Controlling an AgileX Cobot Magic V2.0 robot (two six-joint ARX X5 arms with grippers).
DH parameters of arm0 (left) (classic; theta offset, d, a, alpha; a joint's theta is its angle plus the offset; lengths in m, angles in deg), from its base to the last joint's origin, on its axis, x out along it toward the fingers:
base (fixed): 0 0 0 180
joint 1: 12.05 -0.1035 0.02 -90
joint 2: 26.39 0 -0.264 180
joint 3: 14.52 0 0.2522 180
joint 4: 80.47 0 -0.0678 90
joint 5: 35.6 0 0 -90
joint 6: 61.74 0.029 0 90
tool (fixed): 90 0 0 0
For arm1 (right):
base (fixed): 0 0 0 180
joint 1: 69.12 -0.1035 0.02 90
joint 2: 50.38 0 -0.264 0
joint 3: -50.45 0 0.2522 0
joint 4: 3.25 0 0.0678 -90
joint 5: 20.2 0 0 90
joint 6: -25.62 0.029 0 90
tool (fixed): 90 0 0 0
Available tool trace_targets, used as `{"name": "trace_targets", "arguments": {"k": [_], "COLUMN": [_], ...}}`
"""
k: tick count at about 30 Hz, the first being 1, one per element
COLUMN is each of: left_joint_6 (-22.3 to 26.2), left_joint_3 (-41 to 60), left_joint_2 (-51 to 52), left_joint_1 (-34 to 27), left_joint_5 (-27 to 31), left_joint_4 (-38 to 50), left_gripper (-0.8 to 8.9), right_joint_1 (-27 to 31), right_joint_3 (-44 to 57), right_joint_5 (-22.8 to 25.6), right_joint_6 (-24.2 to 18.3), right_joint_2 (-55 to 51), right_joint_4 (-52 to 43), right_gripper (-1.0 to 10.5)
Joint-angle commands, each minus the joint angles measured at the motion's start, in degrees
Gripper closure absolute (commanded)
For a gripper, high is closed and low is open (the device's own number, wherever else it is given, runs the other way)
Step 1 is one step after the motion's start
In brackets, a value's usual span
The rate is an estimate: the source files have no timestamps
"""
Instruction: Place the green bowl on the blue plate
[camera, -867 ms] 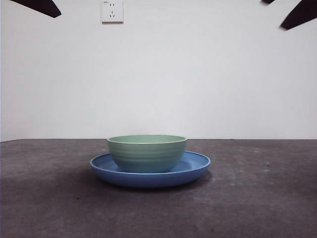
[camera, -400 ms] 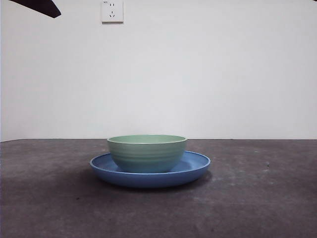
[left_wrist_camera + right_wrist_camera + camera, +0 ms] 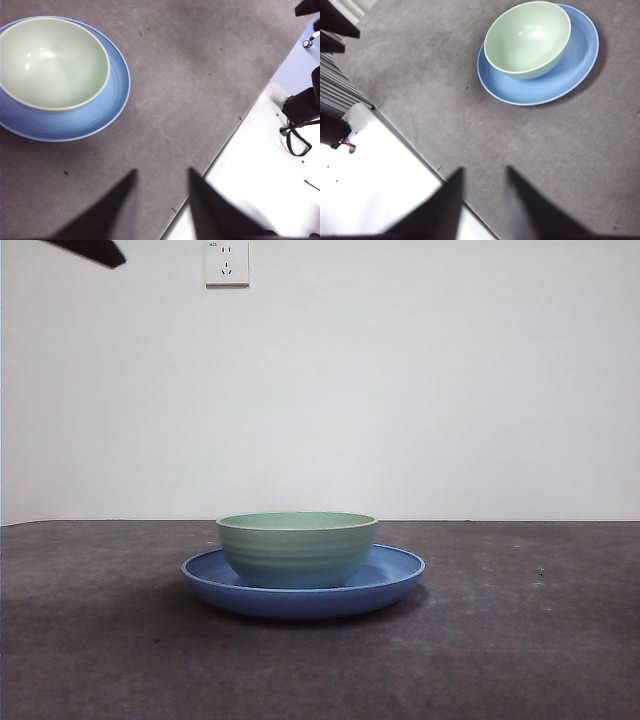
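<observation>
1. Top left of the front view: a black arm tip [image 3: 88, 250] hangs at the corner, much as it did a second ago. That view alone can't say which arm it is.
2. Centre: the green bowl [image 3: 297, 548] sits upright inside the blue plate [image 3: 395, 580], exactly where it sat a second ago. Placement looks done.
3. Top right is the change: the dark arm shape there a second ago has gone. I'd call that an arm retreating after release.
4. Left gripper [image 3: 161, 175]: jaws parted, holding nothing, well apart from the bowl [image 3: 52, 62] and plate [image 3: 75, 125].
5. Right gripper [image 3: 484, 172]: jaws likewise apart and empty, well clear of the bowl [image 3: 527, 37] and plate [image 3: 540, 85].
6. Hard to see: the bowl's foot is hidden by the plate rim from the front, and the left wrist view crops the plate's edge.
</observation>
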Motion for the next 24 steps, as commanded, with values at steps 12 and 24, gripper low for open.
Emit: {"name": "trace_targets", "arguments": {"k": [12, 24], "left_joint_6": [0.7, 0.7], "left_joint_3": [-0.4, -0.4], "left_joint_2": [-0.4, -0.4], "left_joint_1": [0.5, 0.5], "left_joint_5": [-0.3, -0.3], "left_joint_4": [0.5, 0.5], "left_gripper": [8.05, 8.05], "right_joint_1": [-0.3, -0.3], "right_joint_3": [-1.1, -1.1], "right_joint_5": [0.0, 0.0], "right_joint_6": [-1.7, -1.7], "right_joint_2": [0.3, 0.3], "right_joint_4": [-0.8, -0.8], "right_gripper": [9.4, 9.4]}}
